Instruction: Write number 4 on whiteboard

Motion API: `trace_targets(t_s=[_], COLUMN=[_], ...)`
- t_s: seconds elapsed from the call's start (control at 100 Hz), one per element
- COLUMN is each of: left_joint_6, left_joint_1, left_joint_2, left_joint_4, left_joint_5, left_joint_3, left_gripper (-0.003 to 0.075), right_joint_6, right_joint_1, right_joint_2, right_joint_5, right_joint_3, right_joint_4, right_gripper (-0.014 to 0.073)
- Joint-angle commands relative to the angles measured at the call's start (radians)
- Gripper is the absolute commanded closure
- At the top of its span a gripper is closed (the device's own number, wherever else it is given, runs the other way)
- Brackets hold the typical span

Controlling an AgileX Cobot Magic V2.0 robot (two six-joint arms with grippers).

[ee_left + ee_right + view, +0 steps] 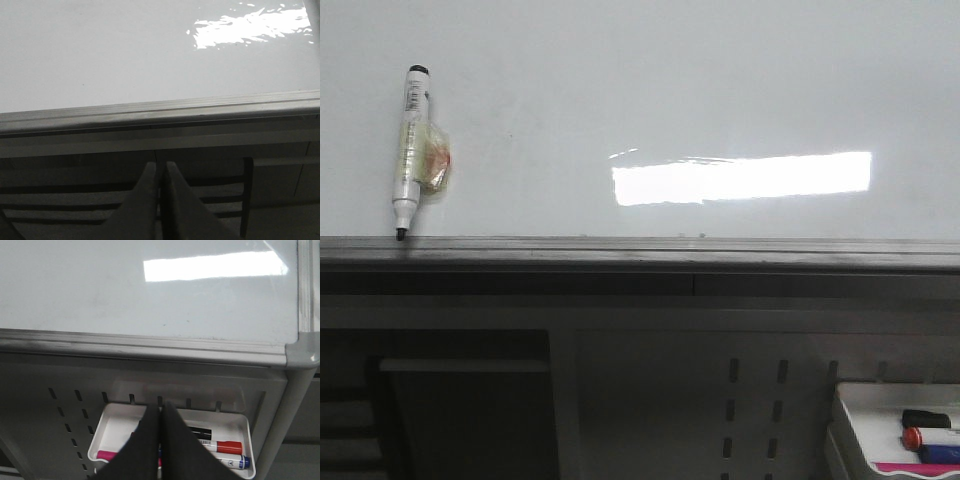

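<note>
I see my left tool [160, 172] closed on nothing, just below the whiteboard's [100, 60] grey ledge [160, 112]. My right tool [161, 415] is closed too, over a white tray [240, 422] of markers. A black marker [410, 150] sticks on the whiteboard, tip down, touching the ledge.

Glossy white whiteboard [620, 90] with glare, brushed grey metal ledge [640, 252], smooth white plastic tray [110, 426], matt dark tools [160, 440]

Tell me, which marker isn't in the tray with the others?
The black-capped marker on the whiteboard, tip down on the ledge. The others lie in the white tray.
</note>
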Motion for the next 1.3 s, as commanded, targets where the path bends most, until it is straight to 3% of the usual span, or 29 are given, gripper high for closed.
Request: trace_targets(t_s=[0.0, 0.21, 0.53, 0.67, 0.76, 0.86, 1.01, 1.16, 1.29], left_joint_6=[-0.003, -0.003, -0.003, -0.003, -0.003, -0.003, -0.003, -0.003, -0.003], left_joint_1=[0.0, 0.0, 0.0, 0.0, 0.0, 0.0, 0.0, 0.0, 0.0], left_joint_2=[-0.024, -0.024, -0.024, -0.024, -0.024, -0.021, 0.054, 0.194, 0.267], left_joint_4=[0.004, -0.149, -0.15, -0.177, -0.217, -0.214, -0.207, -0.175, -0.163], left_joint_5=[-0.068, -0.094, -0.105, -0.198, -0.271, -0.305, -0.232, -0.164, -0.168], left_joint_3=[0.034, 0.034, 0.034, 0.034, 0.034, 0.016, -0.082, -0.222, -0.287], left_gripper=[0.0741, 0.0741, 0.0741, 0.0741, 0.0741, 0.0741, 0.0741, 0.0741, 0.074], right_joint_6=[-0.004, -0.004, -0.004, -0.004, -0.006, -0.006, -0.004, -0.006, -0.006], right_joint_1=[-0.005, -0.005, -0.005, -0.005, -0.005, -0.005, -0.005, -0.005, -0.005], right_joint_2=[-0.015, -0.015, -0.015, -0.015, -0.015, -0.011, 0.09, 0.242, 0.352], right_joint_5=[-0.039, -0.089, -0.337, -0.461, -0.47, -0.353, -0.266, 0.009, 0.079], right_joint_3=[0.019, 0.019, 0.019, 0.019, 0.019, -0.008, -0.091, -0.242, -0.33], right_joint_4=[-0.009, -0.009, -0.009, -0.009, -0.006, 0.016, 0.138, 0.139, 0.139], right_gripper=[0.0659, 0.0659, 0.0659, 0.0659, 0.0659, 0.0659, 0.0659, 0.0658, 0.0658])
